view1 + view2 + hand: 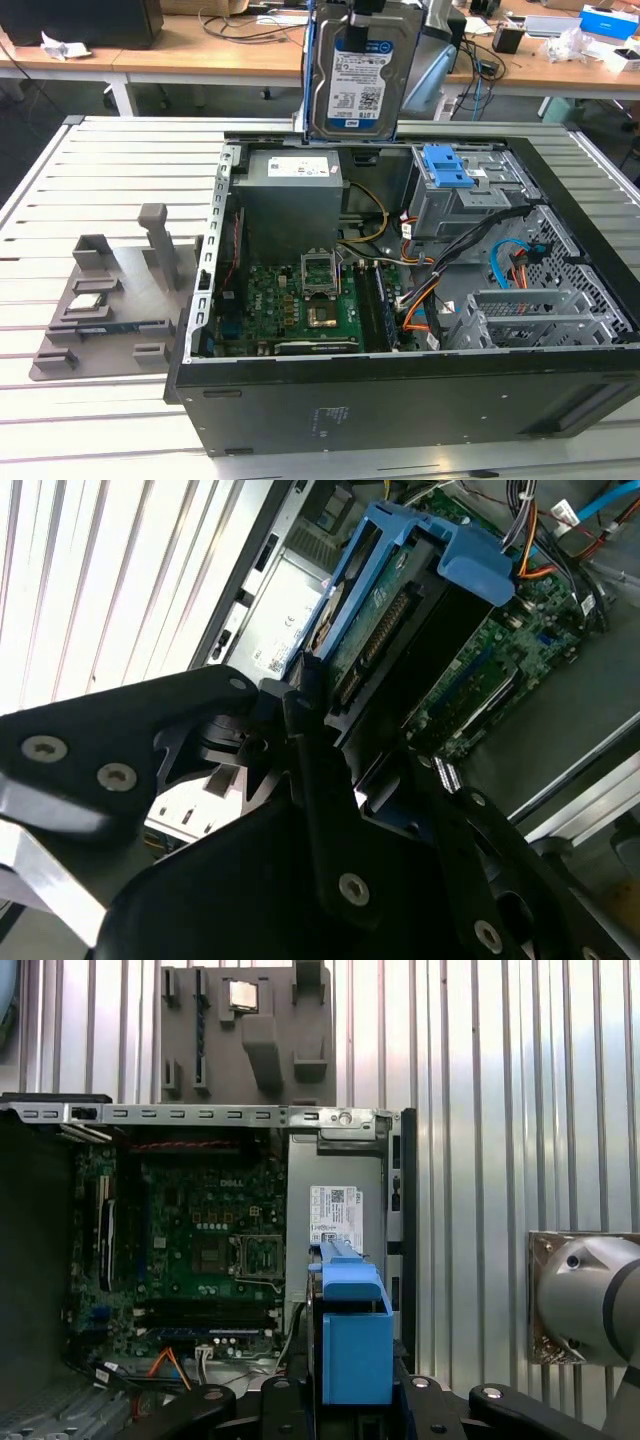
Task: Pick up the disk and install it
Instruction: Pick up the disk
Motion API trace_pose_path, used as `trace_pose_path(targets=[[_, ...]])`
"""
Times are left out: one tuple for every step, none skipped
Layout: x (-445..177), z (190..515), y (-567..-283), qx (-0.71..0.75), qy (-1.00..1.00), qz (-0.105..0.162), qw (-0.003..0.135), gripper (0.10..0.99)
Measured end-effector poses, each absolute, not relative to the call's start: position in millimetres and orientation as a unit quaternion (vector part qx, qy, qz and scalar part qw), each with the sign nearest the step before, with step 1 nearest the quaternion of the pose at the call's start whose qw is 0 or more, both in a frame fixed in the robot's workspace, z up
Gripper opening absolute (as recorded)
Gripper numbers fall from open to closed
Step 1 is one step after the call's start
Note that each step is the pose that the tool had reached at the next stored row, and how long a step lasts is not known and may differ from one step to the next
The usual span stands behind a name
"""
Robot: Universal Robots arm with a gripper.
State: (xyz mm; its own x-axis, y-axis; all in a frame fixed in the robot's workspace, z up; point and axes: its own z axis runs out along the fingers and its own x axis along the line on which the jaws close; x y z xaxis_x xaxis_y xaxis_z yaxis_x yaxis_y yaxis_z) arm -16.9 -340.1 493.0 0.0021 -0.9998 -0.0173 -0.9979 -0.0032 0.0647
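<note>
I see the gripper (300, 705) clamped on the disk (352, 80), gripping it across its flat faces in the second wrist view. The disk hangs upright, label showing, above the far edge of the open computer case (400, 400), over the power supply (290, 190), well clear of the table (100, 160).

Silver-grey disk (352, 75), blue-railed, white-and-blue label; upright, aloft above open case (420, 400)
</note>
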Motion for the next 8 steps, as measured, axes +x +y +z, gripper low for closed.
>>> trace_pose_path(targets=[[-13, 493, -340, 0.708, -0.706, -0.029, 0.017, 0.365], [-9, 493, -340, 0.708, -0.706, -0.029, 0.017, 0.365], [-5, 493, -340, 0.708, -0.706, -0.029, 0.017, 0.365], [-3, 493, -340, 0.708, -0.706, -0.029, 0.017, 0.365], [1, 493, -340, 0.708, -0.706, -0.029, 0.017, 0.365], [9, 493, -340, 0.708, -0.706, -0.029, 0.017, 0.365], [13, 493, -340, 0.708, -0.706, -0.029, 0.017, 0.365], [16, 493, -340, 0.708, -0.706, -0.029, 0.017, 0.365]])
